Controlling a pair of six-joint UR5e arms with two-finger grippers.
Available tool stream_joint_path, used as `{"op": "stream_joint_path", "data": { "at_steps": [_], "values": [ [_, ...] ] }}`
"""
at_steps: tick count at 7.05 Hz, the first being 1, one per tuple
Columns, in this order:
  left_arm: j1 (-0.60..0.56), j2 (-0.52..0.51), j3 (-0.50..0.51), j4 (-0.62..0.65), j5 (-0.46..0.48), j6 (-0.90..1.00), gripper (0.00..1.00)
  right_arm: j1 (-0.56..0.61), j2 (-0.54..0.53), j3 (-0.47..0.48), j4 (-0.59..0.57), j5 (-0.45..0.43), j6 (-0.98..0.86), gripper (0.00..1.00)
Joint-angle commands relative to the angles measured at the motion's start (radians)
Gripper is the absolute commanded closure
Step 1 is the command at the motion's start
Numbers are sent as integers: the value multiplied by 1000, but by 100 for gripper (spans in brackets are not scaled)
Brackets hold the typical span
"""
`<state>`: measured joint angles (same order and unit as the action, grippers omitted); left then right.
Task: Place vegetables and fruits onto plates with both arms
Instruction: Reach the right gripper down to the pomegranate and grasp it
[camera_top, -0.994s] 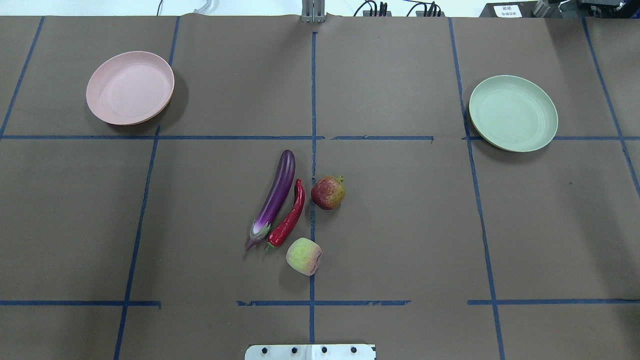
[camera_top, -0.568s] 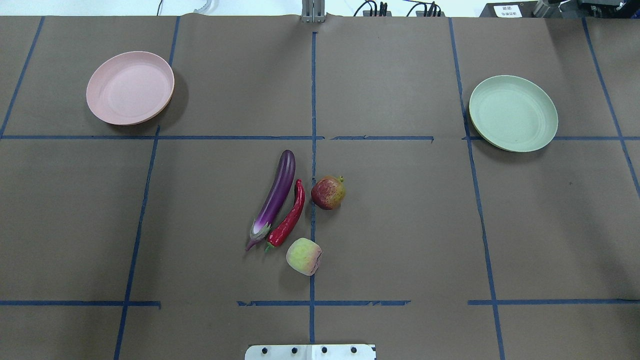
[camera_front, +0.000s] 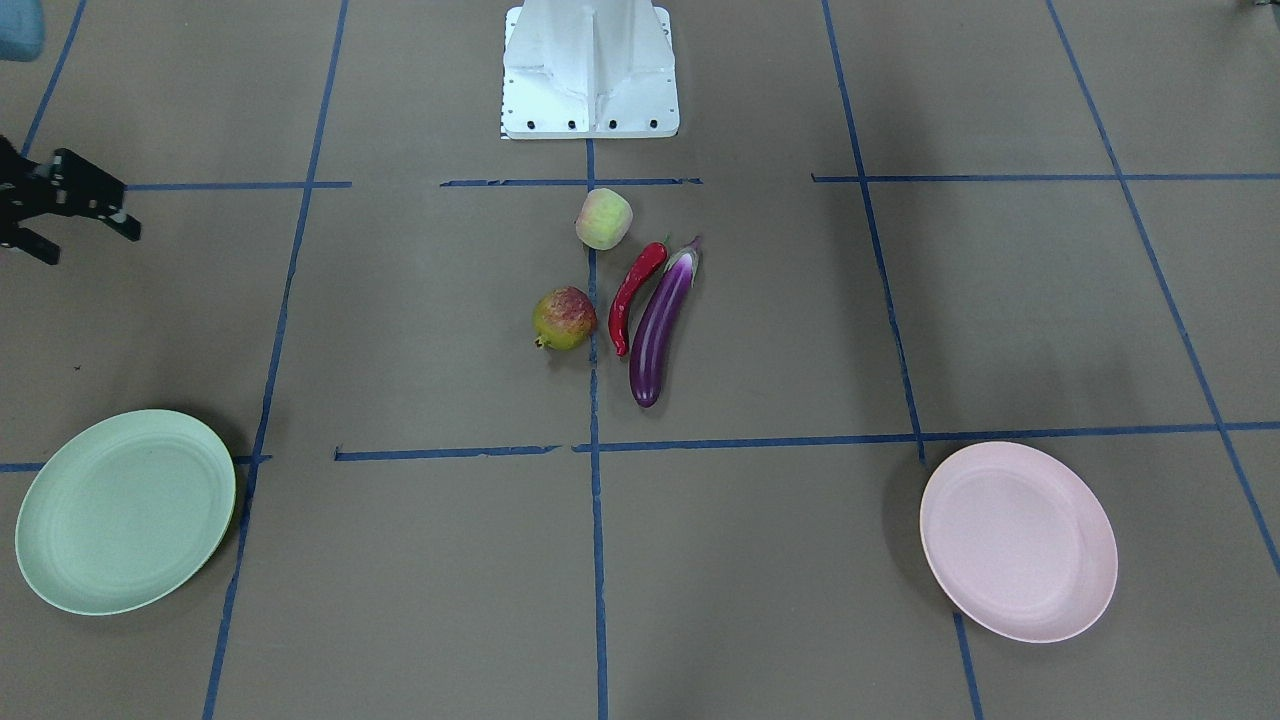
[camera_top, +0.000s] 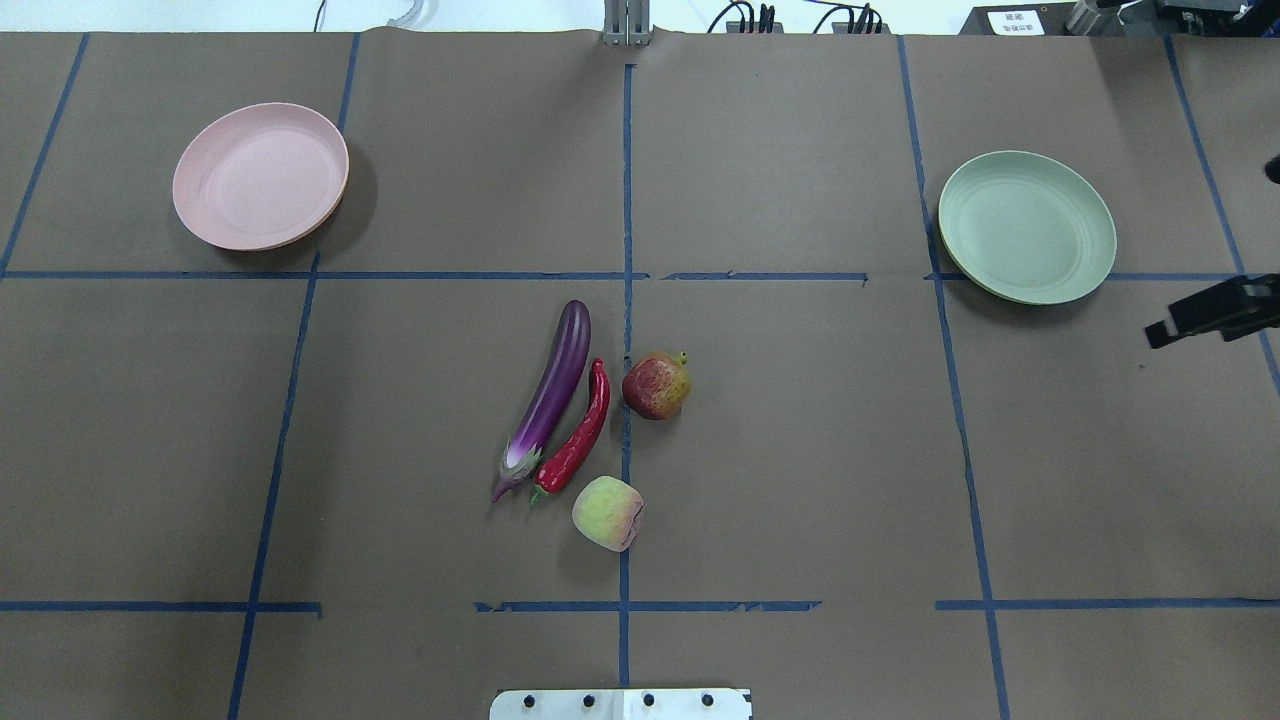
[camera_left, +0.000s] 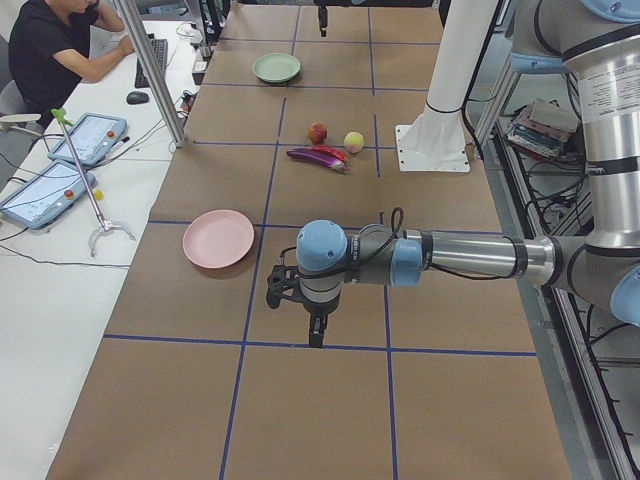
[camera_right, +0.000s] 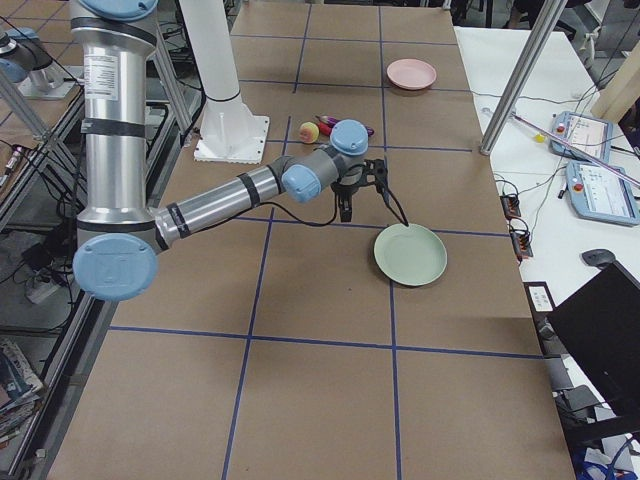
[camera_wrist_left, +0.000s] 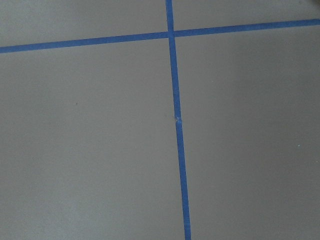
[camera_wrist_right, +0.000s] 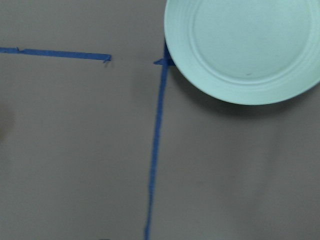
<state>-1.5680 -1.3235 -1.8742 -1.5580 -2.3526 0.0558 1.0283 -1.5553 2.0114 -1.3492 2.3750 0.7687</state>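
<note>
The purple eggplant (camera_top: 553, 395), the red chili pepper (camera_top: 580, 435), the pale green-pink peach (camera_top: 607, 512) and the red-and-yellow pomegranate (camera_top: 656, 385) lie close together at the table's middle. The pink plate (camera_top: 260, 175) lies far left and the mint green plate (camera_top: 1026, 226) far right; both are bare. My right gripper (camera_top: 1200, 318) is open and empty, raised at the right edge just nearer the robot than the green plate; it also shows in the front view (camera_front: 88, 238). My left gripper (camera_left: 300, 300) shows only in the left side view, beyond the pink plate (camera_left: 218, 238); it is open and empty.
The white base block (camera_front: 590, 70) stands at the robot's edge, just in front of the peach. Blue tape lines (camera_top: 627, 200) cross the brown table cover. A desk with tablets (camera_left: 60, 160) and a seated person (camera_left: 50, 50) lies past the far edge.
My right gripper has come into the overhead view at the right edge, near the green plate. The produce and both plates have not moved.
</note>
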Motion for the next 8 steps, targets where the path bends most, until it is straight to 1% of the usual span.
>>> {"op": "stream_joint_path", "data": {
  "at_steps": [1, 2, 3, 4, 5, 6, 8],
  "values": [
    [-1, 1, -11, 1, -1, -1, 0, -306, 236, -22, -8, -247, 447, 0],
    [-1, 1, -13, 0, -1, 1, 0, -421, 376, -98, -10, -413, 665, 0],
    [-1, 0, -11, 0, 1, 1, 0, -468, 479, -177, -10, -477, 863, 0],
    [-1, 0, -11, 0, 1, 1, 0, -514, 568, -250, -11, -585, 1014, 0],
    [-1, 1, -13, 0, -1, 1, 0, -555, 619, -328, -11, -682, 1084, 0],
    [-1, 1, -11, 1, -1, 1, 0, -568, 629, -368, -11, -689, 1112, 0],
    [-1, 1, -11, 1, -1, 1, 0, -571, 643, -393, -11, -689, 1127, 0]
  ]
}}
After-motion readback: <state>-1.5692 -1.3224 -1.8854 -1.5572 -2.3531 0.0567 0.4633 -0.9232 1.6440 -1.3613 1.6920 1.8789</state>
